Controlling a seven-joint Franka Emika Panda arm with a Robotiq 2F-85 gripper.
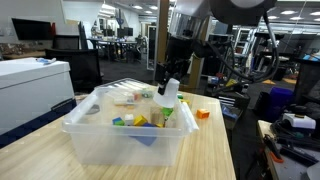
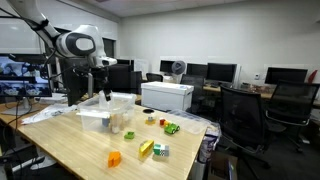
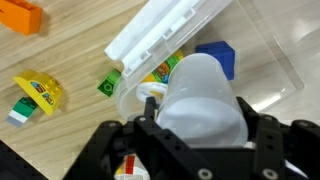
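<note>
Wrist view shows the gripper (image 3: 200, 128) closed around a white cup (image 3: 200, 95), a finger on each side. The cup hangs over the rim of a clear bin (image 3: 165, 30) with a blue block (image 3: 218, 55) inside. In an exterior view the bin (image 1: 95, 140) stands on the wooden surface (image 1: 215, 150), near its edge at the robot's side, with an orange block (image 1: 203, 113) just beside it.
</note>
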